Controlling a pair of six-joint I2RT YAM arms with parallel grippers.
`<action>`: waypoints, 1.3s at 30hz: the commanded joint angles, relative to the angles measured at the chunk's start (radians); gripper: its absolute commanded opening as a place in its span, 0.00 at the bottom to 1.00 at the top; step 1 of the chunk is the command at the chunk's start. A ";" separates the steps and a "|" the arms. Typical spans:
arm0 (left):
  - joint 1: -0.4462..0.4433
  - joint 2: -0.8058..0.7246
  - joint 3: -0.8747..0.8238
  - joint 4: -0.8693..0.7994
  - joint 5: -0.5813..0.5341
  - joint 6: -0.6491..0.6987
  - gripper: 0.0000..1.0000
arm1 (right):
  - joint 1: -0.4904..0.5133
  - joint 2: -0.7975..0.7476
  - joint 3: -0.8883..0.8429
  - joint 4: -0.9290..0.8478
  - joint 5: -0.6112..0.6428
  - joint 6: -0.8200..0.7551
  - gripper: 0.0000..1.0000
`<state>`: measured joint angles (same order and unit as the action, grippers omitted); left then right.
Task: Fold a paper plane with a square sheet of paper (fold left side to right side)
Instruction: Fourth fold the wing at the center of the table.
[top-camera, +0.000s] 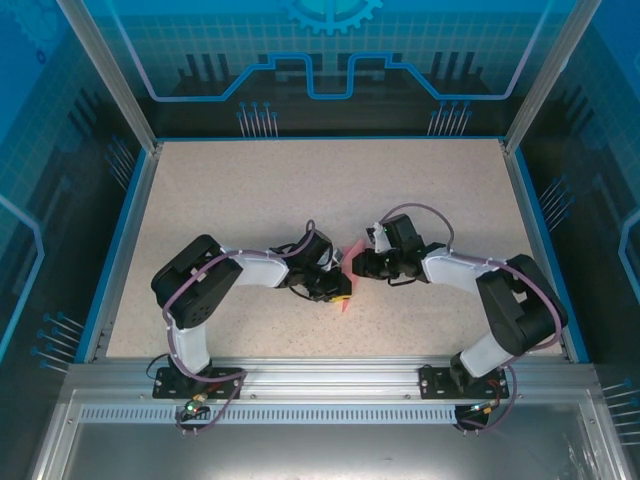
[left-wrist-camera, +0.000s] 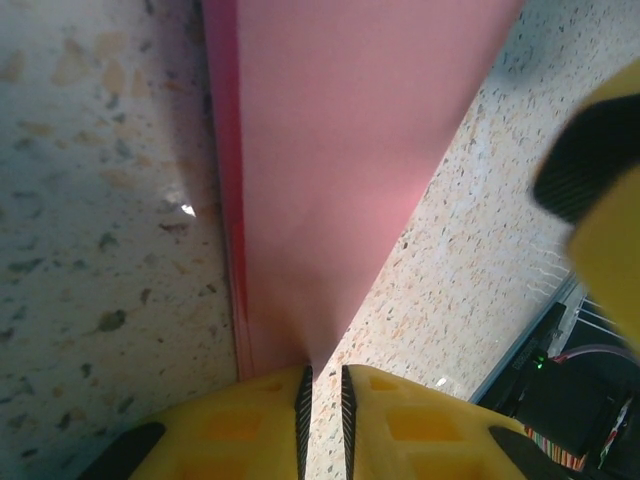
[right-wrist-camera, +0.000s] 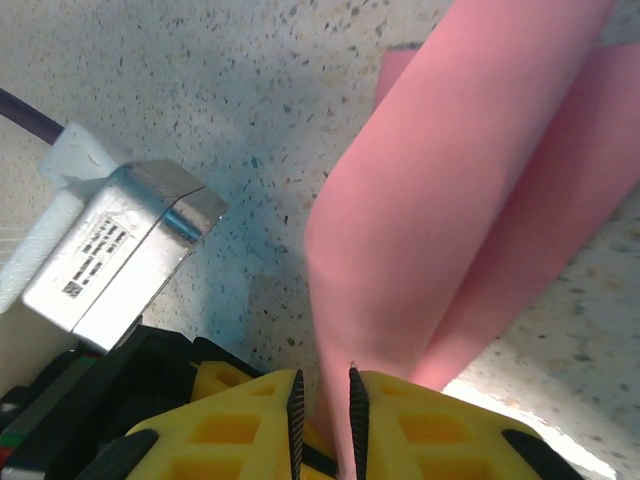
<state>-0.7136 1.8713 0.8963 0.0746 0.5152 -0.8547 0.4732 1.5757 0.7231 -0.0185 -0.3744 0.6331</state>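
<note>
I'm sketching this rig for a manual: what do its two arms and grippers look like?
Both the left arm and the right arm have chunky black joints joined by white links, with a lilac cable looped along each. The left gripper and the right gripper have blocky yellow fingers with black ribbed pads on the inner faces.

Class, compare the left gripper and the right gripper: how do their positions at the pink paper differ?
The left gripper is at a narrow, flat, creased tip of the pink paper; the right gripper is at a wider, bulging curve. The left gripper reaches from the left, the right gripper from the right. Both have yellow fingers parted.
</note>
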 joint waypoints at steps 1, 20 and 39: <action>-0.029 0.058 -0.002 -0.098 -0.044 0.025 0.19 | 0.028 0.049 0.039 0.035 -0.027 0.020 0.22; -0.030 0.068 0.010 -0.138 -0.057 0.036 0.19 | 0.043 0.162 0.116 -0.137 0.153 -0.077 0.21; -0.030 0.087 0.018 -0.143 -0.048 0.031 0.19 | -0.052 0.223 0.204 -0.179 0.195 -0.138 0.21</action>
<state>-0.7197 1.8805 0.9287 0.0189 0.4976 -0.8360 0.4793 1.7645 0.9039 -0.2016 -0.2905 0.5224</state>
